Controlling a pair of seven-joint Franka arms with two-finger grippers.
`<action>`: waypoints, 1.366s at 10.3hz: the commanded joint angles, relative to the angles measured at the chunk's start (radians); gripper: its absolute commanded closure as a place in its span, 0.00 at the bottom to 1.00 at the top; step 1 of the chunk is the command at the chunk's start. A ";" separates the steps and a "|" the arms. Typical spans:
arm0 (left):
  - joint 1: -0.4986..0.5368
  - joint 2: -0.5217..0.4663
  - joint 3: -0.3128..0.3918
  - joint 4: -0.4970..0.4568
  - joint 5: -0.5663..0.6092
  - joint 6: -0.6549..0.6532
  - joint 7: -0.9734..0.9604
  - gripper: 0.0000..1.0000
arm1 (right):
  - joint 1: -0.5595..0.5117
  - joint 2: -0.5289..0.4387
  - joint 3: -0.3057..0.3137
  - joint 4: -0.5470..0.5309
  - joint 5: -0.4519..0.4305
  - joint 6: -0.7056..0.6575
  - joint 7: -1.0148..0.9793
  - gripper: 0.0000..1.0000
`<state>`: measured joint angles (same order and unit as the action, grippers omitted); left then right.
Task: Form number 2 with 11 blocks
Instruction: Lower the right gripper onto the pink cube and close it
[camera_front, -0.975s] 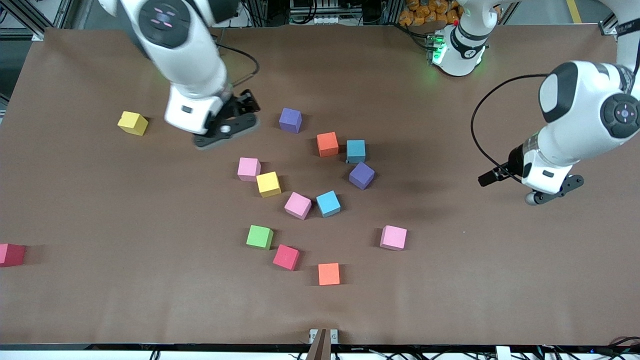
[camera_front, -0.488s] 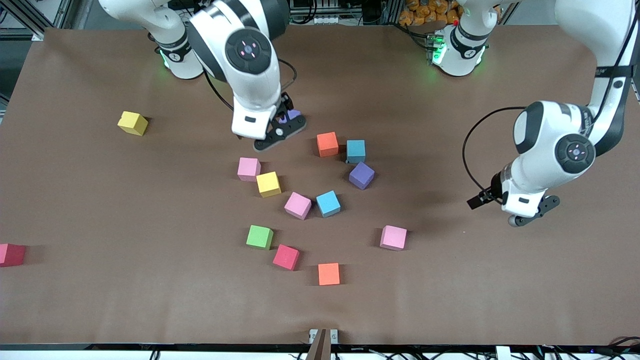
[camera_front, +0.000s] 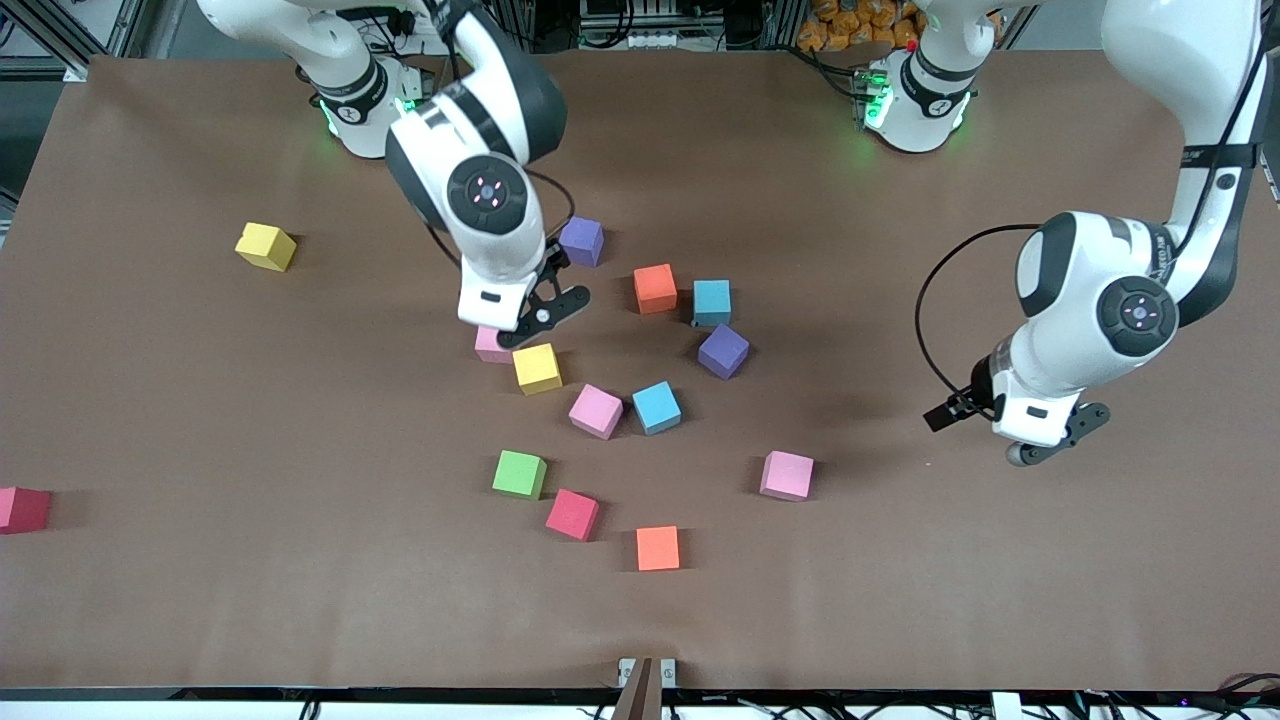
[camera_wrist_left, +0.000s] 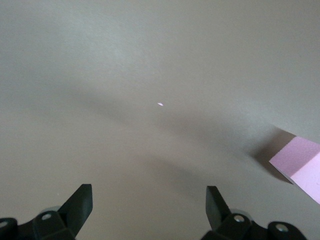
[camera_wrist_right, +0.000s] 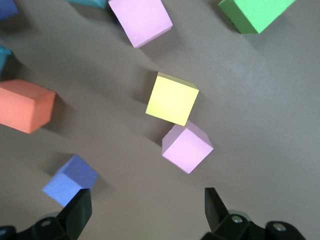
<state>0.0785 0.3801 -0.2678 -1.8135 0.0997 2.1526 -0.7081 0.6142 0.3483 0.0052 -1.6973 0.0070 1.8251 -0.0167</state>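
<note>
Several blocks lie scattered mid-table: purple (camera_front: 581, 241), orange (camera_front: 655, 288), teal (camera_front: 711, 302), a second purple (camera_front: 723, 351), yellow (camera_front: 537, 368), pink (camera_front: 596, 411), blue (camera_front: 656, 407), green (camera_front: 519, 474), red (camera_front: 572, 514), orange (camera_front: 657, 548) and pink (camera_front: 786, 475). My right gripper (camera_front: 534, 312) hangs open over a pink block (camera_front: 488, 349), partly covering it. In the right wrist view that pink block (camera_wrist_right: 187, 147) touches the yellow one (camera_wrist_right: 172, 99), just ahead of the open right gripper (camera_wrist_right: 147, 210). My left gripper (camera_front: 1055, 436) is open over bare table at the left arm's end, and its wrist view shows a pink block (camera_wrist_left: 300, 162) off beside the empty left gripper (camera_wrist_left: 149, 205).
A lone yellow block (camera_front: 265, 246) and a dark red block (camera_front: 22, 509) at the table's edge lie toward the right arm's end. The brown table (camera_front: 900, 600) has bare room near the front camera and around the left gripper.
The right arm swung from beside the lone yellow block, past the purple block, to over the pink and yellow pair. The left arm shifted slightly toward the blocks and lower. Both grippers stayed open.
</note>
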 joint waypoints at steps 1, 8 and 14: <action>-0.042 0.057 0.001 0.051 0.032 -0.010 -0.034 0.00 | -0.014 -0.037 -0.039 -0.082 0.010 0.057 -0.267 0.00; -0.097 0.128 -0.002 0.072 0.138 0.010 -0.188 0.00 | -0.090 -0.014 -0.040 -0.312 0.011 0.388 -1.144 0.00; -0.103 0.140 -0.004 0.082 0.140 0.023 -0.195 0.00 | -0.080 0.046 -0.039 -0.357 0.099 0.408 -1.201 0.00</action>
<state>-0.0159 0.5031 -0.2700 -1.7490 0.2117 2.1698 -0.8684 0.5308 0.3711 -0.0348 -2.0496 0.0563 2.2183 -1.1918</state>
